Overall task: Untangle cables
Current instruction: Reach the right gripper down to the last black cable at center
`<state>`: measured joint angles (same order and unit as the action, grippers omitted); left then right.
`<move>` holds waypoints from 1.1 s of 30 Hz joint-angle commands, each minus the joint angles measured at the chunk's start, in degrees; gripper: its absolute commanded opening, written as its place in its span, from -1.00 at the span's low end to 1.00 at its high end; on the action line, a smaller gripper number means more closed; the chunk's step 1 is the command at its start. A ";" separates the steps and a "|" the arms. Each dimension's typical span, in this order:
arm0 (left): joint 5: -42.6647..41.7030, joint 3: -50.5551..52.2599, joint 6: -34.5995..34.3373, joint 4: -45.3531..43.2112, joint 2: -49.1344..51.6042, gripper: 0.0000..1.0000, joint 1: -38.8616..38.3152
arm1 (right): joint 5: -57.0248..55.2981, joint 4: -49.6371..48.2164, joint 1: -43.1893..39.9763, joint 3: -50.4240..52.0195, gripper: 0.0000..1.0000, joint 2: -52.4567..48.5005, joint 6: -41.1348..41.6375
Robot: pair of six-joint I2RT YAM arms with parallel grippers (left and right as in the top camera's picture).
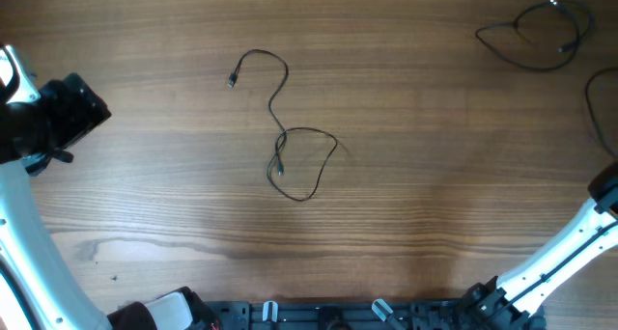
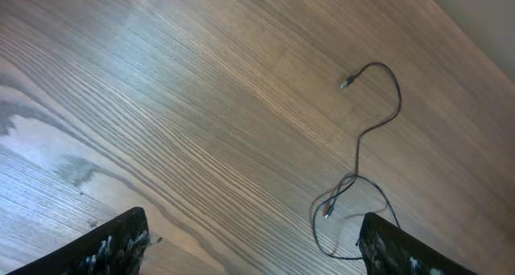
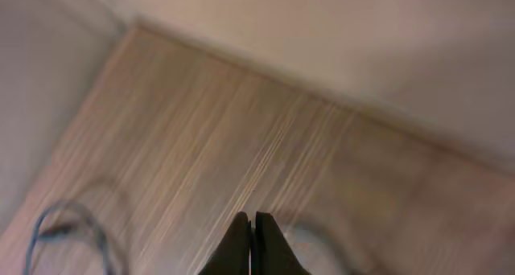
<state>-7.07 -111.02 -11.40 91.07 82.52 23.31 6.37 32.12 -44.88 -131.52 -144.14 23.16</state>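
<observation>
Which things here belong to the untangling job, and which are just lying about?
Job: middle cable, looped over itself; corner cable; edge cable, partly out of frame.
Not the job: table; arm bases.

A robotics lab bench: wood-grain table [image 1: 435, 233] with two arms [image 1: 570, 248] mounted at its edge.
</observation>
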 commanded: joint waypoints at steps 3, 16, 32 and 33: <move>-1.44 -0.37 0.74 0.35 0.22 0.71 0.15 | 8.55 1.42 4.28 -0.13 0.32 -1.77 5.53; -1.44 -0.35 0.72 0.33 0.22 0.70 0.15 | -26.43 39.45 12.74 -0.70 0.99 21.73 25.11; -1.42 -0.35 0.74 -0.57 0.22 0.71 0.15 | 4.02 31.34 76.00 18.75 0.99 20.70 54.88; -1.42 -0.35 0.74 -0.31 0.22 0.71 0.17 | 4.07 28.61 76.30 22.64 0.99 20.68 57.05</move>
<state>-7.88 -111.02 -11.38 90.37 82.56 23.31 15.90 63.57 31.03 -115.15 -122.58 60.03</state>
